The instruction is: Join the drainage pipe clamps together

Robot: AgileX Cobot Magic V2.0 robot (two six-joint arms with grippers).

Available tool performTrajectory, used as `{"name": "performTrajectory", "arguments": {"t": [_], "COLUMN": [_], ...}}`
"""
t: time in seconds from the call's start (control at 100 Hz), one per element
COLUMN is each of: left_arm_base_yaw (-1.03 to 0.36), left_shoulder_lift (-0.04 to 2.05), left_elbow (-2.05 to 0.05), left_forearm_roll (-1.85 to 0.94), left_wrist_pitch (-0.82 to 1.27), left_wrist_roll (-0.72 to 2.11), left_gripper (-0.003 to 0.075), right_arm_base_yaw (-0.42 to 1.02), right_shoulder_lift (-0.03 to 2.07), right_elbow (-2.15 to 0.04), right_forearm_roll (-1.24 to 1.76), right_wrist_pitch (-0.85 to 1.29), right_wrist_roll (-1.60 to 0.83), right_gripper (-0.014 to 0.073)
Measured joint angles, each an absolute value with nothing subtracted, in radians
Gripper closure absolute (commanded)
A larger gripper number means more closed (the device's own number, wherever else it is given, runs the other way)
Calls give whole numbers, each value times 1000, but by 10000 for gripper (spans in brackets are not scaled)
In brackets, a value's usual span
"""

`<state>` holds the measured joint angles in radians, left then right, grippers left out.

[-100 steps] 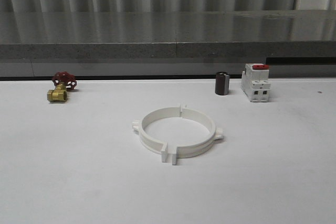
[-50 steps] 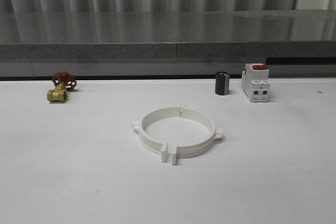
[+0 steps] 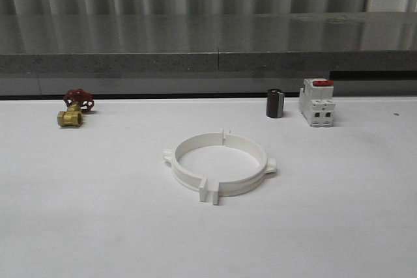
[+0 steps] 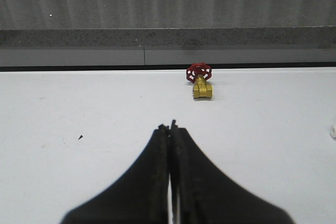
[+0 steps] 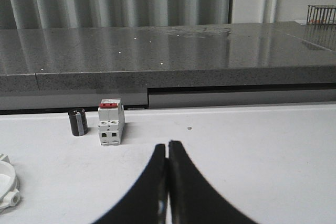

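Note:
The two white drainage pipe clamps (image 3: 219,163) lie joined as one ring in the middle of the white table, end tabs meeting at the front and back, a lug on each side. An edge of the ring (image 5: 6,184) also appears in the right wrist view. My left gripper (image 4: 171,128) is shut with nothing between its black fingers, hovering over bare table short of the brass valve. My right gripper (image 5: 167,145) is also shut and empty, over bare table to the right of the ring.
A brass valve with a red handwheel (image 3: 73,109) sits at the back left. A small dark cylinder (image 3: 275,103) and a white breaker with a red switch (image 3: 316,102) stand at the back right. A grey stone ledge (image 3: 208,43) runs behind the table.

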<state>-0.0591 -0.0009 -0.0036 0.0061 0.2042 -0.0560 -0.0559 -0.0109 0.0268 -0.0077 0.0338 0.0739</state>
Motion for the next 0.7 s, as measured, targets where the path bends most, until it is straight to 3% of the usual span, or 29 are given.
{"name": "performTrajectory", "arguments": {"t": [0.7], "left_arm_base_yaw": [-53], "left_shoulder_lift": [-6], "left_elbow": [-4], "left_forearm_roll": [-12], "left_wrist_pitch": [155], "left_wrist_roll": [-49], "left_gripper": [740], "right_arm_base_yaw": [-56], "right_shoulder_lift": [-11], "right_elbow": [27], "right_forearm_roll": [-6], "right_wrist_pitch": [32], "right_wrist_roll": [74], "right_gripper": [662]}}
